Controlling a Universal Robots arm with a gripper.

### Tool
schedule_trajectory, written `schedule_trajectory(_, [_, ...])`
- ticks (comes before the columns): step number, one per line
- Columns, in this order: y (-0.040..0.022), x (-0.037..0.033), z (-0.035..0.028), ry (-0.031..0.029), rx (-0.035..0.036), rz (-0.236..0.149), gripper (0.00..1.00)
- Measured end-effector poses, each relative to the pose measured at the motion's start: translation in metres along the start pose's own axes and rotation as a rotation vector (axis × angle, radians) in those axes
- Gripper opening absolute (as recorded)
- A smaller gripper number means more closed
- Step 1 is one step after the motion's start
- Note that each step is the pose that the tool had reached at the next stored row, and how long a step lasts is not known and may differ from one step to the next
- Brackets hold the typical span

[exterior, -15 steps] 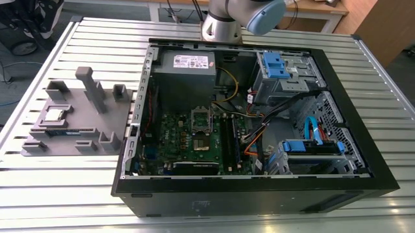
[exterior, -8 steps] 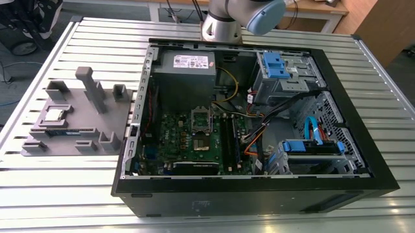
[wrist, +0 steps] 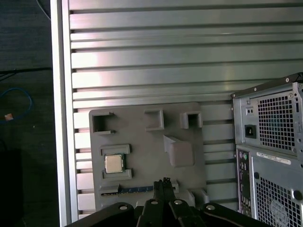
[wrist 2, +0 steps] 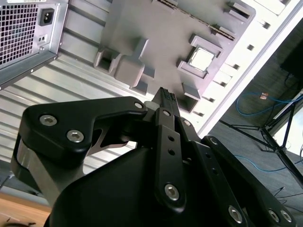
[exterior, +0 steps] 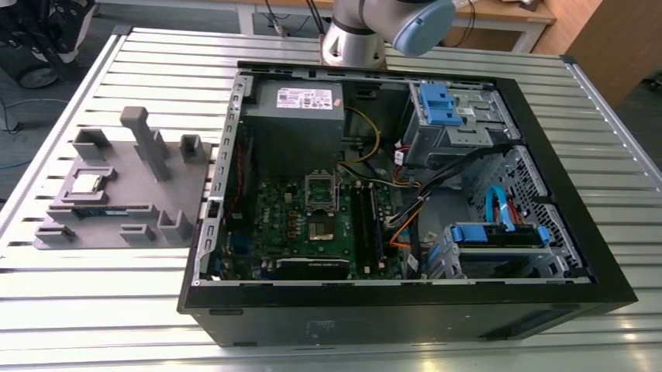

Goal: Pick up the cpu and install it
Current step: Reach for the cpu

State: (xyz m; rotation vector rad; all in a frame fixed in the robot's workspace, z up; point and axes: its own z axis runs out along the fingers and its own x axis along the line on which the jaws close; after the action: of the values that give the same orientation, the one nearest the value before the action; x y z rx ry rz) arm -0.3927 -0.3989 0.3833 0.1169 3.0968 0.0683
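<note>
My gripper (wrist: 164, 180) hangs well above the grey tray (wrist: 142, 137), fingers pressed together with nothing between them (in both wrist views they read as one narrow black bar). Everything turns on that tray, so I place the rest by it. The cpu (wrist: 114, 163) lies flat in a square pocket on the tray's half that is farther from the computer case (exterior: 414, 310), shiny top up, and I am not touching it. From my closed fingertips it lies off to the side, toward the tray's edge away from the case; I judge my line of descent now falls nearer the middle of the tray, about over the end of the memory stick (wrist: 137, 188). The chip is square, so it has no long axis to match, but its sides run parallel to the tray's edges. The memory stick sits in a slot just beside the cpu's pocket, its length along the tray's edge. The tray's other pockets and upright blocks hold nothing I can make out. In the exterior view the case stands open on the slatted desk (exterior: 155, 62) just beside the tray, on the exterior view's right of it, with the motherboard (exterior: 279, 225) inside and its socket (exterior: 318, 229) apparently without a chip.
</note>
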Motion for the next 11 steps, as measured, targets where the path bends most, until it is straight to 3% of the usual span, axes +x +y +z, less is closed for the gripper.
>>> schedule_trajectory(11, [-0.0006, 0.0067, 0.0012, 0.0000, 0.0001, 0.000, 0.11])
